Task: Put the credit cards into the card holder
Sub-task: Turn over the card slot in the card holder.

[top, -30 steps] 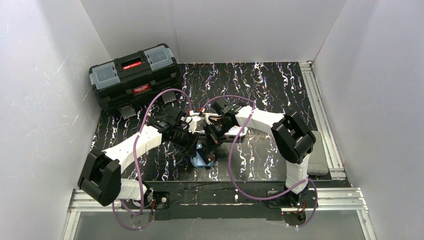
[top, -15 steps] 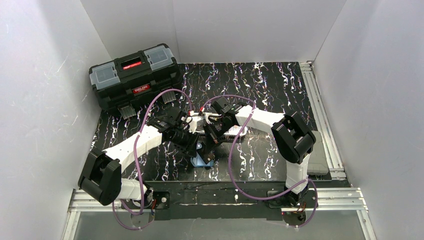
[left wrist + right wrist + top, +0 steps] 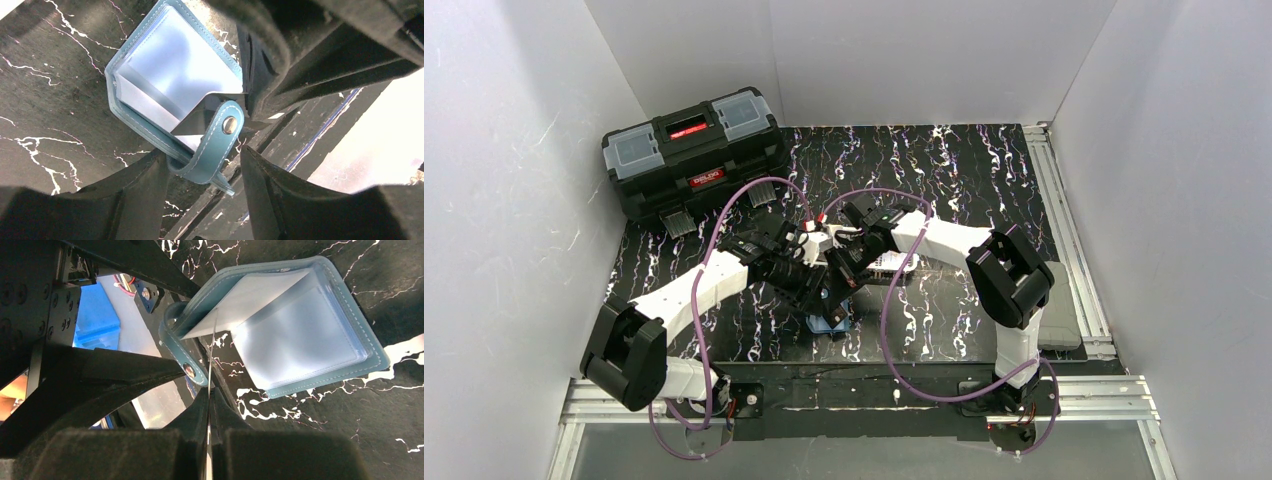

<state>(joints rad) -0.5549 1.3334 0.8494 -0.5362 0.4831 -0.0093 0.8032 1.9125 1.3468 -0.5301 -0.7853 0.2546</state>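
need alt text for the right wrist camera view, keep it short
The right gripper, shut on a thin card seen edge-on, points it at the open teal card holder, which has one clear sleeve raised. The holder lies on a black marbled table, its snap tab at the left.

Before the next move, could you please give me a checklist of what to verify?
1. Card holder lies open on the table, clear sleeves facing up: ok.
2. Right hand is shut on a card, which shows edge-on: ok.
3. Card's leading edge points at the holder's fold: ok. Whether it has entered a sleeve: cannot tell.
4. Left hand is open, with the snap tab in the gap between its fingers. Whether it steadies the holder: cannot tell.
5. Where the other cards are: cannot tell, none shows.
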